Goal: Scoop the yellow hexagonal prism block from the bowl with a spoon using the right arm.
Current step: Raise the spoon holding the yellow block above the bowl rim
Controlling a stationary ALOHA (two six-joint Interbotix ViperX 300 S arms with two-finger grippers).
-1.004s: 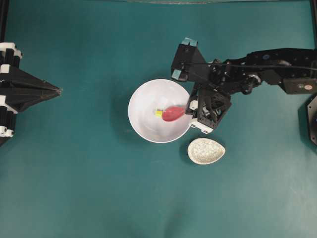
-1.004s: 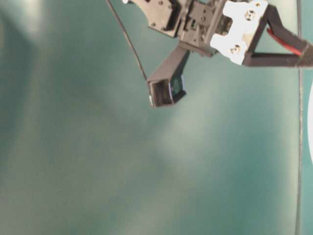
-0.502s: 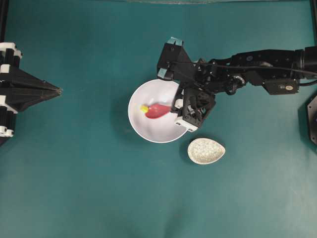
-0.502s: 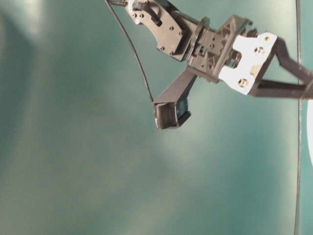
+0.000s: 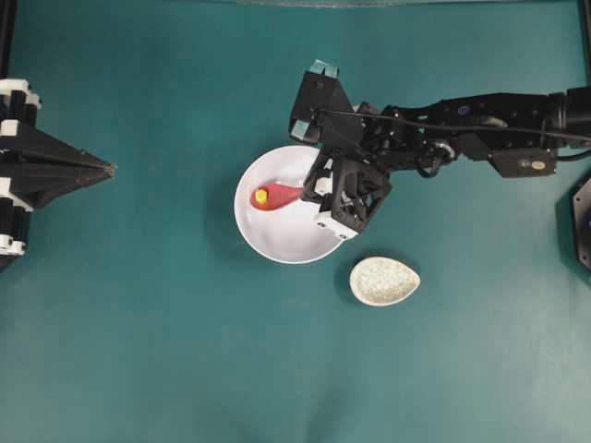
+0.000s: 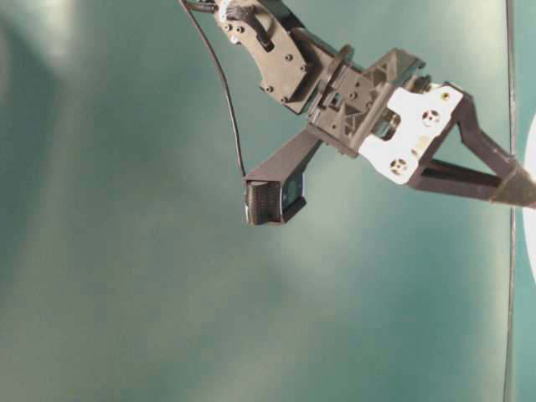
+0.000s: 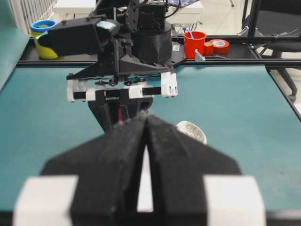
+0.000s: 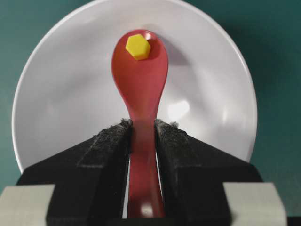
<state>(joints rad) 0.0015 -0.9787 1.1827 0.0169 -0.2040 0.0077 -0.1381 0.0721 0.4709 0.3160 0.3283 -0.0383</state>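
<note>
In the overhead view, the spoon [image 5: 277, 195] handle is covered by the right gripper [image 5: 319, 187], and part of the bowl [image 5: 277, 242] rim is hidden beneath it. The left gripper [image 5: 109, 169] is cut off by the left edge. In the table-level view, only a sliver of the bowl [image 6: 531, 167] is seen at the right edge (the spoon cannot be made out there), and the fingertips are cropped. From the left wrist, the spoon rest [image 7: 192, 131] is half hidden behind the black fingers [image 7: 174, 160].
</note>
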